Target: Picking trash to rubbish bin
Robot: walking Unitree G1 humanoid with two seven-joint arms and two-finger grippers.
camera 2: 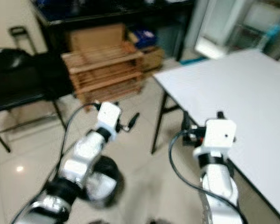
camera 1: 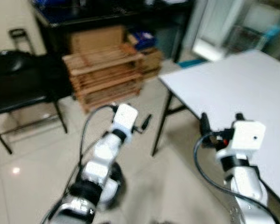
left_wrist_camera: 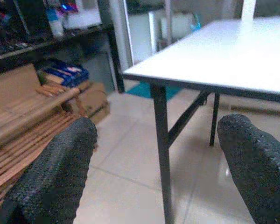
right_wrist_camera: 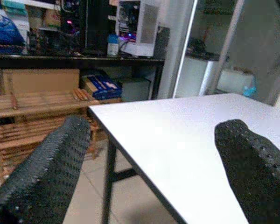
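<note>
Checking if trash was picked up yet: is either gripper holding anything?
Nothing is held: left gripper and right gripper are both open, nothing between their fingers.

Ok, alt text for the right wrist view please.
The right gripper, open with nothing between its black fingers, points over the corner of a bare white table. Behind stand a wooden rack, cardboard boxes and dark shelves.
</note>
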